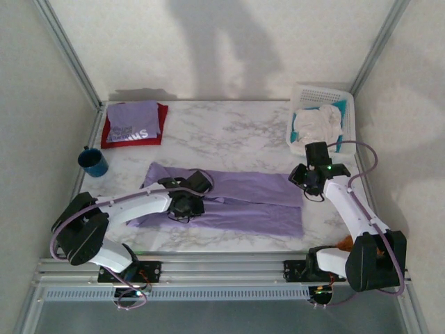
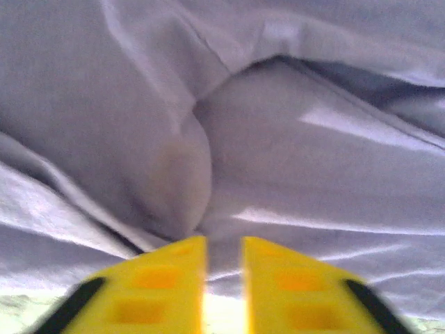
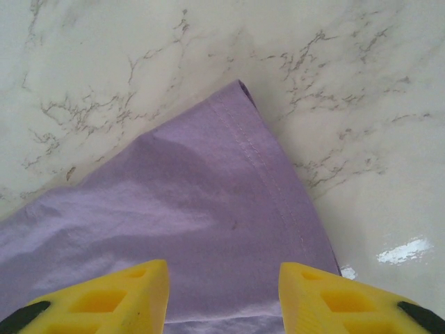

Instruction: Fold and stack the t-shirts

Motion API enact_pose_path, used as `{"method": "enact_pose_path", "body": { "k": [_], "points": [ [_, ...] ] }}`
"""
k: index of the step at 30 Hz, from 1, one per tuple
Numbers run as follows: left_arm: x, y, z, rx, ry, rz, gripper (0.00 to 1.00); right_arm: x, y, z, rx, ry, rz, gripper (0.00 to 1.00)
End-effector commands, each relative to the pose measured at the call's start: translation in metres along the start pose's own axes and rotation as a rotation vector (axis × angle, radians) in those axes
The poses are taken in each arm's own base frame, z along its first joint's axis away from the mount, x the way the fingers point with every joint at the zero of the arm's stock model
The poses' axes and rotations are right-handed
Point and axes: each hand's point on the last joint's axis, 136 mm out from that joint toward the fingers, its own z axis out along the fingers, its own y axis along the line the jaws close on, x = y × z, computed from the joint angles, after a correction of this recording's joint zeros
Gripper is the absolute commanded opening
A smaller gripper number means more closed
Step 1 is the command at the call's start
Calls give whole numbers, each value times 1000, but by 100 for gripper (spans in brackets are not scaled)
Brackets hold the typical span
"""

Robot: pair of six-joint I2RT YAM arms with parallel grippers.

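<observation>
At the near side, the left gripper [image 1: 186,202] presses down on the left part of the plain lavender t-shirt [image 1: 240,202], which lies spread lengthwise across the middle of the marble surface [image 1: 229,132]. The top view hides its fingers. The left wrist view shows them: the left gripper [image 2: 224,278] has its yellow fingers [image 2: 160,278] drawn almost together, a thin bright slit between them, right against the rumpled folds of the t-shirt [image 2: 292,153]. Whether cloth is pinched there I cannot tell.

The right gripper [image 1: 311,177] hangs at the shirt's far right corner. From its wrist, the right gripper [image 3: 222,292] stands wide apart over the hemmed corner of the t-shirt [image 3: 195,209], with bare surface [image 3: 348,104] beyond.

Farther back on the left stands a blue mug [image 1: 92,161]. Behind it, a folded lavender t-shirt with white lettering [image 1: 134,120] lies on a red t-shirt [image 1: 163,125]; the writing is too small to read. At the far right, a white basket [image 1: 349,111] holds white cloth [image 1: 318,124].
</observation>
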Motion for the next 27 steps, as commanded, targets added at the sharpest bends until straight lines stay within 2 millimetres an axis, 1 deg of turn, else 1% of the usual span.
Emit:
{"method": "enact_pose_path", "body": {
  "k": [1, 4, 6, 7, 10, 11, 13, 14, 18, 20, 23, 25, 27],
  "points": [
    [18, -1, 7, -6, 43, -28, 33, 4, 3, 5, -10, 19, -20, 46],
    [26, -2, 6, -21, 54, -16, 35, 4, 4, 6, -14, 22, -21, 47],
    [20, -4, -5, -25, 25, -10, 35, 4, 5, 7, -19, 25, -20, 46],
    [15, -7, -13, -19, 5, -6, 35, 4, 6, 8, -21, 27, -21, 47],
    [-14, -6, -40, -35, -57, -8, 35, 4, 7, 9, -24, 35, -23, 46],
    [-24, -3, -49, -40, -75, -9, 34, 4, 9, 8, -29, 34, -25, 46],
    [-42, 10, -57, -65, -99, -13, 32, 4, 10, 7, -35, 35, -26, 46],
    [-51, 20, -57, -82, -102, -11, 29, 4, 11, 7, -41, 36, -28, 47],
    [-87, 52, -46, -175, -107, -4, 7, 4, 17, 7, -62, 45, -26, 46],
    [-100, 62, -40, -223, -114, 11, 1, 4, 19, 7, -69, 48, -28, 46],
    [-108, 65, -28, -243, -106, 34, 0, 5, 20, 7, -77, 50, -27, 46],
    [-107, 63, -17, -226, -95, 41, 0, 6, 22, 8, -83, 54, -28, 46],
    [-100, 62, -5, -211, -62, 46, 0, 7, 23, 9, -89, 61, -29, 46]
  ]
}}
